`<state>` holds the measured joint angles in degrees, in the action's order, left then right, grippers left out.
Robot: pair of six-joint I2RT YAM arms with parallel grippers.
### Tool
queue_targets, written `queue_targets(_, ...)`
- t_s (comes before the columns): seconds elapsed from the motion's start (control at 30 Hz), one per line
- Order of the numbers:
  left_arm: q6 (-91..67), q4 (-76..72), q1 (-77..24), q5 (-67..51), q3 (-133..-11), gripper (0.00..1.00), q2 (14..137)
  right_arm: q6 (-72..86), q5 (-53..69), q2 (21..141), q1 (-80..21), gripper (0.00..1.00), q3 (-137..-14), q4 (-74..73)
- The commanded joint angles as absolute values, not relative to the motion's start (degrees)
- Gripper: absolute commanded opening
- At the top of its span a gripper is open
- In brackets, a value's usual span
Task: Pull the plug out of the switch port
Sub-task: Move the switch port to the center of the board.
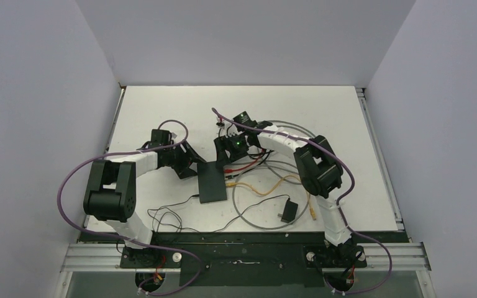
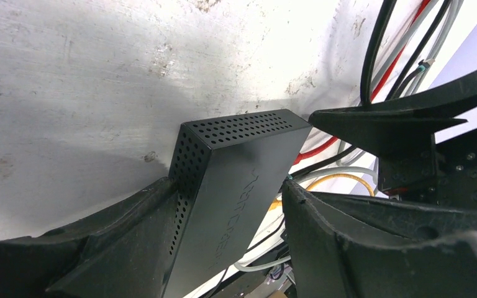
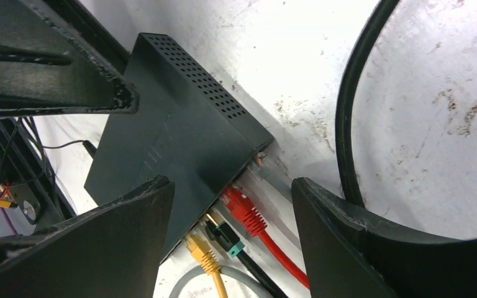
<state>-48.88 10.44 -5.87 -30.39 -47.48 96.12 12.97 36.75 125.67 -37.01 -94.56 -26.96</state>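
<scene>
From above, the switch [image 1: 213, 183] lies flat on the white table [image 1: 323, 105] between the arms. The left gripper [image 1: 192, 164] is at its far-left corner and the right gripper [image 1: 228, 158] at its cabled edge.

Left wrist: both fingers [image 2: 118, 248] are closing on the switch's sides.

Right wrist: the fingers [image 3: 360, 236] are spread wide, touching nothing, either side of the red plug [image 3: 243, 211], which is seated beside a black plug [image 3: 222, 234] and a yellow plug [image 3: 200, 249].
</scene>
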Motion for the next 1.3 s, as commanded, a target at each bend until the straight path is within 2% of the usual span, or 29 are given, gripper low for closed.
queue_targets(0.0,-49.6,8.1,-6.1,-31.5,-46.9,0.59,95.2,11.4,36.9,121.7,-37.6,0.69,-93.7,-24.8)
queue_targets(0.17,-50.4,7.5,-6.5,-32.3,-46.4,0.57,94.6,17.0,45.2,124.6,-38.2,0.66,-95.1,-23.9)
queue_targets(0.33,-51.0,7.1,-7.7,-33.2,-47.1,0.54,94.3,25.5,51.5,124.9,-37.8,0.59,-92.1,-15.3)
queue_targets(0.7,-53.5,4.3,-9.4,-36.0,-48.1,0.53,92.6,32.8,54.6,125.1,-35.7,0.38,-87.7,-5.1)
queue_targets(0.8,-53.3,4.4,-9.7,-35.8,-48.6,0.53,92.8,32.2,53.9,124.2,-35.6,0.36,-87.2,-5.6)
queue_targets(0.93,-52.5,5.3,-9.7,-35.4,-49.5,0.53,93.2,25.0,47.8,122.1,-35.3,0.4,-89.3,-13.8)
queue_targets(1.13,-47.9,13.7,-9.7,-29.5,-52.1,0.55,93.0,18.6,38.4,116.3,-34.4,0.65,-88.7,-18.8)
queue_targets(1.27,-44.9,18.1,-9.7,-27.1,-52.9,0.56,94.1,17.7,37.2,114.8,-34.2,0.68,-87.6,-19.8)
